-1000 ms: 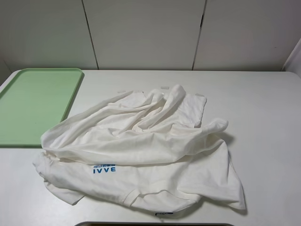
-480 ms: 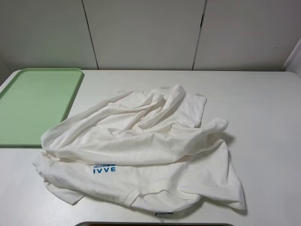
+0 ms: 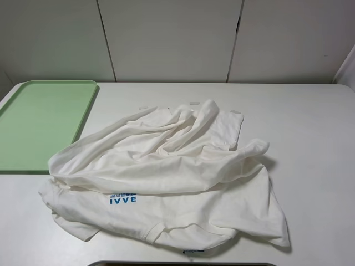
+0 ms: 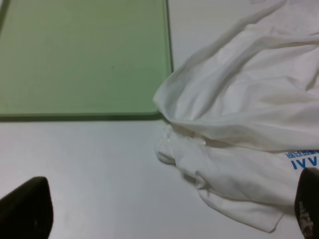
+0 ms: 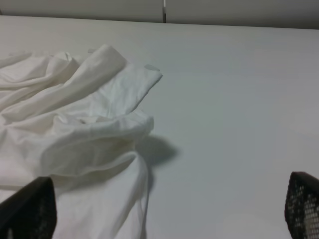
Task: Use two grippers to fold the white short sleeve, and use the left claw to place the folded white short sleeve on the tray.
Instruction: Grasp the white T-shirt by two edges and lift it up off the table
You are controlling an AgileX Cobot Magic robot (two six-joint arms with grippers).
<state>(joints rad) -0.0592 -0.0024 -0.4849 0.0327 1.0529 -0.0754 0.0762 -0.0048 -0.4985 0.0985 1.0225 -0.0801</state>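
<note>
Two grippers, one white short sleeve (image 3: 166, 172), one tray (image 3: 39, 122) and three pale tape strips (image 3: 194, 103) share a white table (image 3: 310, 138). The short sleeve lies crumpled and unfolded at the table's middle, its left folds reaching the tray's near right corner. The tray sits at the far left. The strips lie along the garment's far edge. The exterior high view alone shows the blue neck label (image 3: 193, 252) at the near hem, but neither arm. Each wrist view supplies its own gripper: the left gripper (image 4: 167, 206) is raised short of the garment's left edge, jaws spread wide, grasping nothing. The right gripper (image 5: 167, 206) is likewise spread and empty, by the right edge. Blue lettering (image 4: 304, 160) appears in the left wrist view.
</note>
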